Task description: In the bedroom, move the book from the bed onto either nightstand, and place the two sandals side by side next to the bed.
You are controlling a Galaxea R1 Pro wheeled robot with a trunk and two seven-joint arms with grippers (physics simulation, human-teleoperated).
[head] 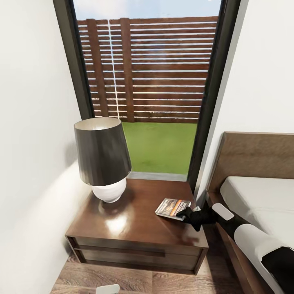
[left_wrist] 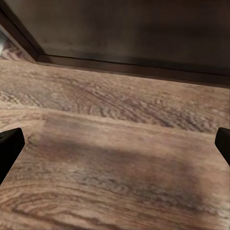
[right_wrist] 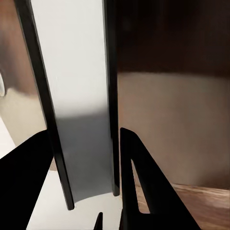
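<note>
- Nightstand (head: 134, 228) is the landmark: its dark glossy surface sits between the white wall and the bed (head: 261, 196), with the window (head: 147, 81) just behind it.
- Book (head: 173, 208) is held tilted in the right hand just above the nightstand's surface, at the corner nearest the bed, its edge close to the surface's rim on that side.
- The lamp (head: 102, 157) stands on the wall-side half of the nightstand, well apart from the book; bare surface lies open between them and toward the front rim.
- The gap between nightstand and bed frame is narrow, and the right arm fills it.
- The right hand (head: 188, 214) is at the book's bed-side edge; in the right wrist view its two dark fingers (right_wrist: 143, 187) stand on either side of the book seen edge-on, close to it, so it pinches the book.
- The book's long axis runs roughly across the nightstand, from the lamp side toward the bed, slightly slanted; its orange-and-black cover faces up. The print is too blurred to read.
- The left hand (left_wrist: 115, 143) hangs over the plank floor (left_wrist: 115, 167) in front of the nightstand's base, fingertips (left_wrist: 9, 143) spread wide.
- The bed is cut off by the picture edge; only a headboard corner and part of the mattress show.
</note>
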